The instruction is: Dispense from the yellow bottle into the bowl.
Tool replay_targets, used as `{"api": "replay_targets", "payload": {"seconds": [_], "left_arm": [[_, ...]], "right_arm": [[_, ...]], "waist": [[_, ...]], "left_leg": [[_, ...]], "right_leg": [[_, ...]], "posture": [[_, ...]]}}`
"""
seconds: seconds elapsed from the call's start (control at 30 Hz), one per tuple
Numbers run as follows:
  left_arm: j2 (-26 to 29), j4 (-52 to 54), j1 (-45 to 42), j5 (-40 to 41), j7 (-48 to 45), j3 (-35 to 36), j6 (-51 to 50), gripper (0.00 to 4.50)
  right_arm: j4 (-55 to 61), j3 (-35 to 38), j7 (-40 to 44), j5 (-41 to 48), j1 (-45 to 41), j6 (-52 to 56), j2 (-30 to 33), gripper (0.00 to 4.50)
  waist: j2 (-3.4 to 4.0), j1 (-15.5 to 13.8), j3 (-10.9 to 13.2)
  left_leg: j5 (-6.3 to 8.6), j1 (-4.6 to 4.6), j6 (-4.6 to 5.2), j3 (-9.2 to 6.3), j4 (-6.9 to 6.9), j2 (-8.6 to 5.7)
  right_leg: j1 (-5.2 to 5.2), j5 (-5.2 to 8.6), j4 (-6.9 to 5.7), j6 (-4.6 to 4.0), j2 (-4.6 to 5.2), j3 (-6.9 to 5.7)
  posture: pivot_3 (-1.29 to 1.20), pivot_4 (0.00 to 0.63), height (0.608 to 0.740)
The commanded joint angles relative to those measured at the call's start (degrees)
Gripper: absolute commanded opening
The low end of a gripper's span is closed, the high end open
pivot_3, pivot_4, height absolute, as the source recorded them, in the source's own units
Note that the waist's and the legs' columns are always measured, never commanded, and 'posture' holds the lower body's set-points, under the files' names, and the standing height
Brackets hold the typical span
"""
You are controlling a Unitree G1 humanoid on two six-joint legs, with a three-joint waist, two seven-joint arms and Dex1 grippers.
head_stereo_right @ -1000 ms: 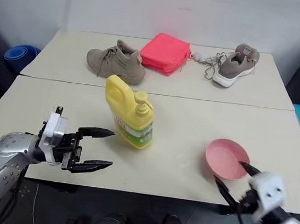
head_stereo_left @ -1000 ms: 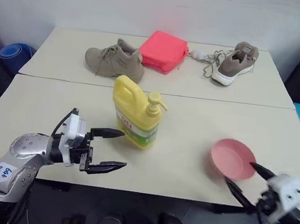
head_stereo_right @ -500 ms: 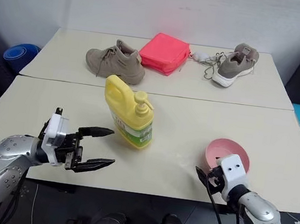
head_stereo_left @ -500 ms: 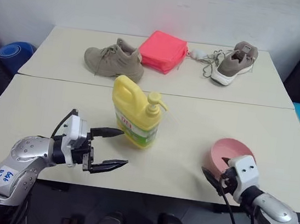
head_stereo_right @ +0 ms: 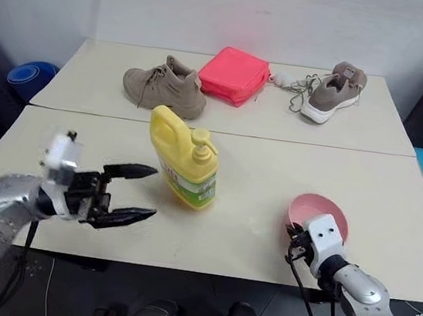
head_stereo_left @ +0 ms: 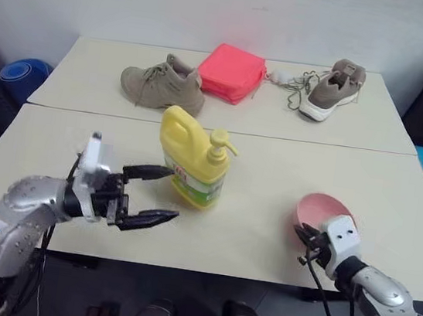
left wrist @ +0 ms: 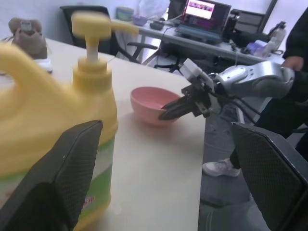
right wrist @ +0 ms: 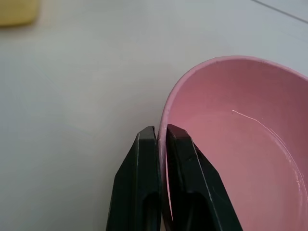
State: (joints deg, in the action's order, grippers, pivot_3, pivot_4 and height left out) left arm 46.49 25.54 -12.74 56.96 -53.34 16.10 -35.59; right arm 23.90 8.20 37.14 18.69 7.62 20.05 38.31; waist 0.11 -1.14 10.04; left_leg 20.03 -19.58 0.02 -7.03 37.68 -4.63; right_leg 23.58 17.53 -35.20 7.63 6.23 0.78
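Starting at the lower left of the head view, your left claw hangs with its fingers spread wide and nothing between them, pointing across toward the yellow bottle, which stands upright just left of centre on the near table. The upper finger reaches near the bottle's label; whether it touches, you cannot tell. In the left wrist view the pump head sits high above the left-hand finger.

At the lower right, the pink bowl rests near the table's front edge, well apart from the bottle. Your right claw is closed on the bowl's near rim: the wrist view shows one finger outside the wall and one inside, pinched tight with the thin rim between them.

The step in hand looks like bringing the bowl under the spout. Judging from this grip, you hold only a thin lip, so slide the bowl along the table rather than lift it, and keep the pull slow so it does not tip or slip out. Bring it to rest under the nozzle, which points toward the right of the frame. Keep the left claw clear of the bottle until the bowl is placed, so you don't nudge it over.

At the top of the frame two shoes and a pink-red pouch lie on the far table, well out of your way.
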Motion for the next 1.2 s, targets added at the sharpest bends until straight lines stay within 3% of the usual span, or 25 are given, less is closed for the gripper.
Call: {"api": "replay_targets", "payload": {"seconds": [0.03, 0.17, 0.3, 0.5, 0.83, 1.2], "left_arm": [[1.6, -1.2, -5.1, 8.4, 2.4, 4.6, -4.2, 4.10], [-0.4, -5.4, -15.6, 8.4, 5.0, 2.6, -4.5, 3.00], [-4.0, -8.9, -23.4, 1.2, 4.1, -3.4, -1.3, 1.90], [-9.4, -12.8, -29.2, -8.1, 0.5, -11.3, 3.6, 0.03], [-15.8, -18.6, -33.4, -18.5, -0.2, -17.1, 8.2, 0.03], [-15.5, -18.4, -31.9, -24.5, -0.2, -21.0, 4.7, 0.03]], "right_arm": [[8.2, 2.9, 9.8, 5.6, -4.0, -3.6, 5.6, 0.00], [12.8, 1.6, 16.6, 12.0, -12.1, 1.7, 12.8, 0.00], [15.1, -0.5, 18.9, 18.7, -20.7, 10.7, 17.7, 0.00], [17.0, -5.3, 17.8, 24.6, -30.4, 21.8, 19.6, 0.00], [16.7, -10.0, 15.1, 23.9, -38.7, 28.5, 19.1, 0.00], [17.3, -11.6, 14.1, 22.8, -40.8, 29.3, 18.2, 0.00]], "waist": [[0.01, 0.3, 0.0], [-0.05, 0.4, 0.0], [-0.08, -0.1, 0.0], [-0.18, -0.3, 0.1], [-0.21, -0.2, 0.1], [-0.22, -0.2, 0.1]], "left_leg": [[0.00, 0.04, 0.00, 0.00, -0.02, 0.01], [0.03, 0.03, -0.05, -0.06, 0.01, 0.14], [0.06, -0.24, -0.08, -0.15, 0.32, 0.20], [0.07, -0.75, -0.07, -0.22, 0.48, 0.19], [0.08, -1.59, -0.09, -0.15, 1.11, 0.16], [0.08, -1.61, -0.10, -0.15, 1.38, 0.15]], "right_leg": [[-0.02, 0.00, 0.01, 0.00, 0.00, 0.01], [-0.08, 0.00, 0.07, 0.00, -0.30, -0.10], [0.00, -0.04, 0.13, 0.00, -0.45, -0.18], [0.38, -0.08, 0.19, 0.02, -0.43, -0.26], [1.21, -0.09, -0.36, 0.02, -0.42, -0.26], [1.19, -0.18, -0.48, 0.01, -0.41, -0.22]], "posture": [[0.00, 0.150, 0.740], [0.00, 0.150, 0.740], [0.00, 0.150, 0.740], [0.00, 0.150, 0.740], [0.00, 0.150, 0.740], [0.00, 0.150, 0.740]]}}
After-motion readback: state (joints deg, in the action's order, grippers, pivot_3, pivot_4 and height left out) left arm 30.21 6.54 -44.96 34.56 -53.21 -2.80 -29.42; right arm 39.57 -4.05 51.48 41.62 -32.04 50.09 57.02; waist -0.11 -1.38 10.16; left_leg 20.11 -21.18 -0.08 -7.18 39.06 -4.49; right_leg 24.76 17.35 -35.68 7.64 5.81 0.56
